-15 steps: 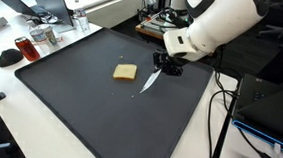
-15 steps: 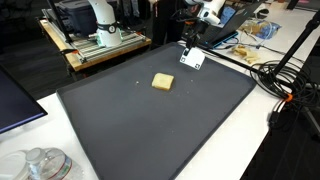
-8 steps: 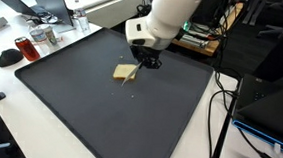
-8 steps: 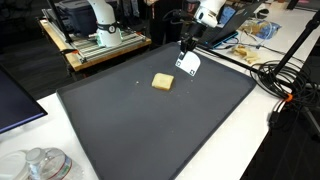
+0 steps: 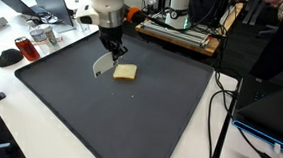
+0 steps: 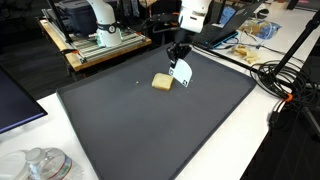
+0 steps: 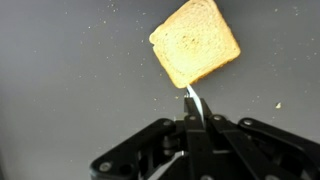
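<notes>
now the tool (image 5: 111, 52) — clamped on the knife (image 5: 103, 66) — has crossed over beside the toast (image 5: 125, 72).

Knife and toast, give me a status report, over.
Claw shut on knife. Blade in the air beside toast, contact unclear. Toast flat on black mat, nothing between them.

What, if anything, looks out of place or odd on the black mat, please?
A bare bread slice lies directly on the mat, with pale crumbs scattered around it. Nothing else stands out.
</notes>
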Robot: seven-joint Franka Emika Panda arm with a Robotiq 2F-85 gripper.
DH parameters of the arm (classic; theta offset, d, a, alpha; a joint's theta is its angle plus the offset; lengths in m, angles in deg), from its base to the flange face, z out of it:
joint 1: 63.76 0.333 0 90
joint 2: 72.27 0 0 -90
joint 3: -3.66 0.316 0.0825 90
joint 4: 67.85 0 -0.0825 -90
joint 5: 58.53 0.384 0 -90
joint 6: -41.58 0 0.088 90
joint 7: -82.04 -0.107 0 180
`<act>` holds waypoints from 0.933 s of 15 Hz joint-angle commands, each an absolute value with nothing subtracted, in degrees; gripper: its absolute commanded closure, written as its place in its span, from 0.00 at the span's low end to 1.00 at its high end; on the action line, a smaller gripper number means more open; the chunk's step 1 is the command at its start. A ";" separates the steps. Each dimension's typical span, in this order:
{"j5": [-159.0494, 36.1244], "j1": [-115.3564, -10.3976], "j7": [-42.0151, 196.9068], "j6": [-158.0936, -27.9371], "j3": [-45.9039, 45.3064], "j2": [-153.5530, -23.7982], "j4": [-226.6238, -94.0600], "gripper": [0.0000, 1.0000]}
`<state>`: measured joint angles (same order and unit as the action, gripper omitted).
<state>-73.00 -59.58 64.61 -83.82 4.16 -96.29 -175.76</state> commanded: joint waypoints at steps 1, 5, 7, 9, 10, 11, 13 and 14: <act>-65.85 -64.06 72.49 -86.64 3.46 -94.75 -176.31 0.99; -57.98 -69.04 81.82 -88.46 3.59 -94.30 -176.78 0.99; -53.69 -71.30 86.90 -90.12 4.11 -93.01 -178.88 0.99; -50.07 -72.84 91.25 -93.10 4.37 -91.11 -182.21 0.99; -48.04 -73.58 93.44 -95.11 4.58 -89.95 -184.23 0.99; -45.78 -74.42 96.03 -96.97 4.95 -88.53 -186.69 0.99; -40.86 -75.95 101.09 -99.12 5.48 -86.11 -190.72 0.99; -37.59 -76.78 103.90 -99.92 5.87 -84.85 -192.60 0.99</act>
